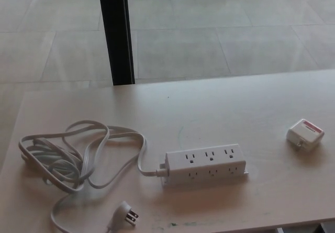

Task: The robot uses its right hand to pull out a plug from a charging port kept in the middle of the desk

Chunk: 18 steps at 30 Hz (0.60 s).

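Desk (220,102): plug (305,134) right of power strip (205,163)

Adapter (305,134) label unreadable; cord (73,159) leaves bottom edge.

The power strip (205,164) lay mid-desk (235,102); its coiled cord (68,157) lay to the left; the plug adapter (305,134) sat well apart on the right.

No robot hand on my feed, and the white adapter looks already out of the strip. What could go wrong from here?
Two risks, as I judge it. The white adapter lies loose near the desk's right edge, so a returning arm could knock it off. The power strip sits free, its outlets empty, with its cord loosely coiled and its own plug near the front edge; a snag could drag them.
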Available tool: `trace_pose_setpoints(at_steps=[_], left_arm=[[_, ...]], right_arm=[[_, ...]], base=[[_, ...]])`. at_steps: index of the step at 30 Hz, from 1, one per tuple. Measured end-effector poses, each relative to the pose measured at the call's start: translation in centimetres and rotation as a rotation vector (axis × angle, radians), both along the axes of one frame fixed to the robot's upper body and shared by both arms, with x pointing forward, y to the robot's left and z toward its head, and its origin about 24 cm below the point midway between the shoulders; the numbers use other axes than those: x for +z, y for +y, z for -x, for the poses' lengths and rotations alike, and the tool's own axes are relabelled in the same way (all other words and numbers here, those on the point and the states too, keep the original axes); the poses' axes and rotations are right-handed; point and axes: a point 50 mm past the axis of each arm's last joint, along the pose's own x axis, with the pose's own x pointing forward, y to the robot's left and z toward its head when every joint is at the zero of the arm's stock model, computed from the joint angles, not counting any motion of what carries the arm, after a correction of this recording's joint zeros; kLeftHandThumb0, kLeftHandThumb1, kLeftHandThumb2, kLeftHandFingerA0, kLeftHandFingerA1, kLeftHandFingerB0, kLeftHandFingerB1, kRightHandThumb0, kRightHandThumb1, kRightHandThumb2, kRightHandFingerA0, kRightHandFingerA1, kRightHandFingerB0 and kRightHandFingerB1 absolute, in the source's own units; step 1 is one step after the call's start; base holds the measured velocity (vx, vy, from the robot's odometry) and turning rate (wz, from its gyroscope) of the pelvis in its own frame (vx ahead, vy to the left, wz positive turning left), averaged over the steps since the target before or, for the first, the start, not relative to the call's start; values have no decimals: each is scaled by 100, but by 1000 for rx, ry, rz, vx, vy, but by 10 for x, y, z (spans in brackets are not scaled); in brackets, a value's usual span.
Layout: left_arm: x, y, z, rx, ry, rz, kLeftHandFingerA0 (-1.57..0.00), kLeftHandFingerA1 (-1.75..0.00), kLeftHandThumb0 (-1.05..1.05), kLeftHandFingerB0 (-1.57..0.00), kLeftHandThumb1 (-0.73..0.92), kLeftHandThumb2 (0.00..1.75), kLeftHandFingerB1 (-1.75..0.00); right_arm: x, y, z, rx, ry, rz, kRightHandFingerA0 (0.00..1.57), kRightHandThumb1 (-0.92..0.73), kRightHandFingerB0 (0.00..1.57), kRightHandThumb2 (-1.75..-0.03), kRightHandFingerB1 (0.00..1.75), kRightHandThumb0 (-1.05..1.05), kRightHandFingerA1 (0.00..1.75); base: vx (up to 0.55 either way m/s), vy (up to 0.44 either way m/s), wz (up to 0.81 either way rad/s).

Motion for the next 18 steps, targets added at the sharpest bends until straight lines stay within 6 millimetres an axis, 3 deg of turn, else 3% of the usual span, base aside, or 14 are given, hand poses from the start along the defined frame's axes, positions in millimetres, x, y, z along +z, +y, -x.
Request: trace_pose_setpoints(at_steps=[1,2,3,4,5,6,7,8,9,11,14,15,18], left_arm=[[0,0,0,1,4,0,-82,-68,-105,-71,89,70,-60],[-1,0,1,1,8,-1,-80,-67,-105,-69,89,70,-60],[-1,0,1,2,10,-1,-81,-68,-105,-69,88,70,-60],[-1,0,1,2,11,-2,-81,-67,-105,-70,88,70,-60],[0,1,2,3,12,-3,-81,-68,-105,-70,88,70,-60],[0,1,2,4,12,-4,-81,-68,-105,-70,88,70,-60],[1,2,2,4,13,-6,-81,-68,-105,-70,88,70,-60],[1,2,2,5,14,-8,-81,-68,-105,-71,88,70,-61],[1,3,3,5,15,-8,-81,-69,-105,-70,87,70,-61],[1,3,3,5,15,-8,-81,-69,-105,-70,87,70,-61],[1,3,4,5,21,-9,-81,-69,-105,-69,88,70,-60],[1,3,5,4,24,-9,-81,-69,-105,-70,86,68,-61],[0,3,7,4,30,-9,-81,-68,-105,-70,86,68,-60]], right_arm=[[-6,1,3,-26,-10,-28,122,-48,24,-94,87,-93,118],[-11,2,7,-53,-17,-58,126,-67,16,-59,106,-91,112],[-16,2,10,-81,-23,-86,128,-46,28,-91,88,-92,114],[-20,2,13,-100,-26,-107,128,-48,20,-105,79,-85,111],[-25,2,16,-129,-28,-137,133,-67,30,-63,114,-90,107],[-27,3,17,-143,-28,-153,128,-65,39,-65,116,-90,109],[-33,3,19,-170,-27,-183,128,-65,39,-65,116,-90,109],[-36,4,20,-187,-27,-206,118,-65,39,-66,108,-89,115],[-39,5,20,-201,-26,-229,111,-68,67,-70,100,-85,122],[-42,7,18,-211,-25,-263,111,-68,67,-70,100,-85,122],[-44,9,11,-233,-37,-310,134,-62,67,-68,103,-83,107],[-43,11,7,-238,-39,-318,127,-63,45,-67,104,-81,106],[-41,14,-1,-235,-36,-319,128,-60,43,-66,108,-79,104]], base=[[0,0,0],[0,0,0],[0,0,0],[0,0,0],[0,0,0],[0,0,0],[0,0,0],[0,0,0],[0,0,0],[0,0,0],[0,0,0],[0,0,0],[0,0,0]])
